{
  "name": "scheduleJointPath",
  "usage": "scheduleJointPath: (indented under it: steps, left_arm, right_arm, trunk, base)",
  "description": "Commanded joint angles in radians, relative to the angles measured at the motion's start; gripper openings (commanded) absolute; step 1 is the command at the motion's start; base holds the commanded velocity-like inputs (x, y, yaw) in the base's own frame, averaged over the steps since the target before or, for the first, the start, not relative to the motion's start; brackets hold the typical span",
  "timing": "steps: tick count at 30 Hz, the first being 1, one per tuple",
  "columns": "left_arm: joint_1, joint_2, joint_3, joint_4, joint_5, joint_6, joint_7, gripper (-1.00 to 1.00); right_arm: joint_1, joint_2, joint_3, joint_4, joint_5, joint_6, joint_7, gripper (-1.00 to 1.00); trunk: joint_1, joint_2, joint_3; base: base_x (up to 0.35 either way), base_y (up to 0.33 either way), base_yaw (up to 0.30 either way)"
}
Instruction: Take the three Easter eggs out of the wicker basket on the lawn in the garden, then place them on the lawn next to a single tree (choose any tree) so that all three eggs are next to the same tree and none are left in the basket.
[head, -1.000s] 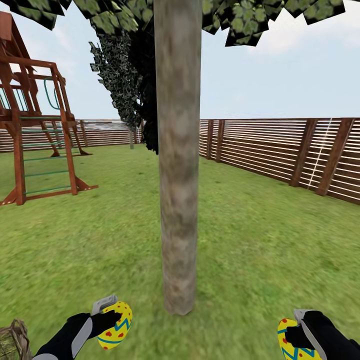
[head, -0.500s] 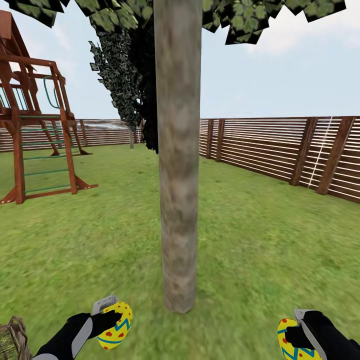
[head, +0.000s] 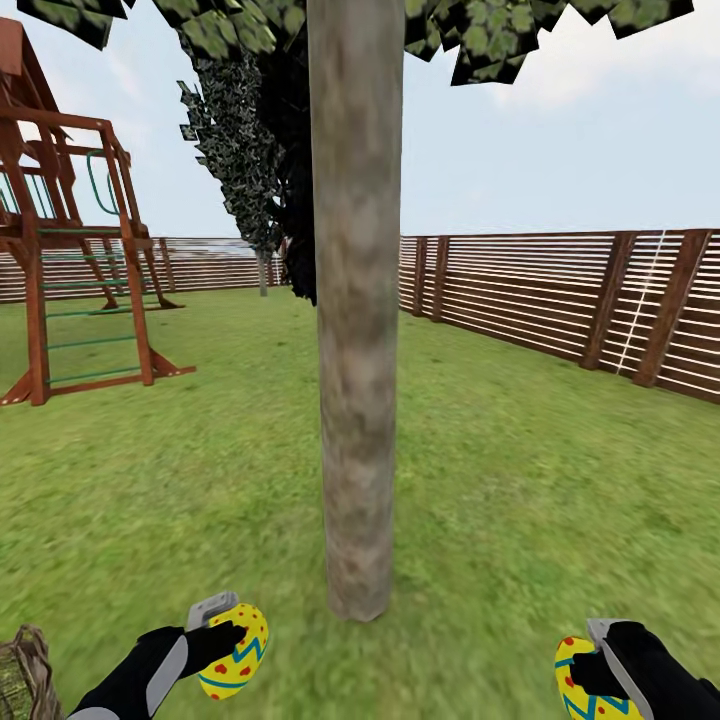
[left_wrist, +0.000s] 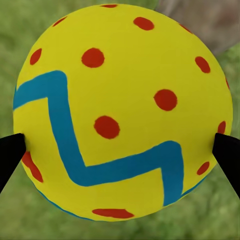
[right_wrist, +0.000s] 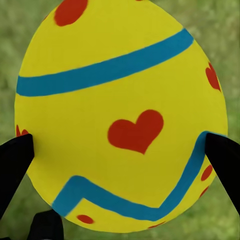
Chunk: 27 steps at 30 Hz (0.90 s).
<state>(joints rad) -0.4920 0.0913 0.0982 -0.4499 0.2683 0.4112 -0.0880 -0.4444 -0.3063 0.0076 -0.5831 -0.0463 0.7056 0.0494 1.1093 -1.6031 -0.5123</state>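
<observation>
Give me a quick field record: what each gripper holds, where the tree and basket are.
left gripper: shut on a yellow egg, held above the lawn
right gripper: shut on a second egg
tree trunk: straight ahead, between the two arms
wicker basket: behind the left arm; contents not visible
eggs on grass: none seen

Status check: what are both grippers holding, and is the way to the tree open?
Left gripper shut on an egg. Right gripper shut on a second egg. Tree trunk dead ahead, open lawn between. Basket at the left edge, contents not visible.
</observation>
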Motion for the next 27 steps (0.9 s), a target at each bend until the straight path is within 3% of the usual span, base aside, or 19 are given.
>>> scheduleJointPath:
  steps: [1,27]
  left_arm:
    - [0.0,-0.002,0.006,-0.001,0.002,0.007,-0.006,-1.0]
    - [0.0,-0.008,0.008,0.002,0.003,0.007,-0.008,-1.0]
  right_arm:
    - [0.0,-0.001,0.001,-0.001,-0.004,0.005,0.001,-1.0]
    - [0.0,0.004,0.005,-0.001,-0.003,0.005,0.001,-1.0]
  trunk:
    - [0.004,-0.008,-0.004]
    - [0.104,-0.19,-0.086]
  base:
    - [0.0,0.0,0.0]
    - [0.0,0.0,0.0]
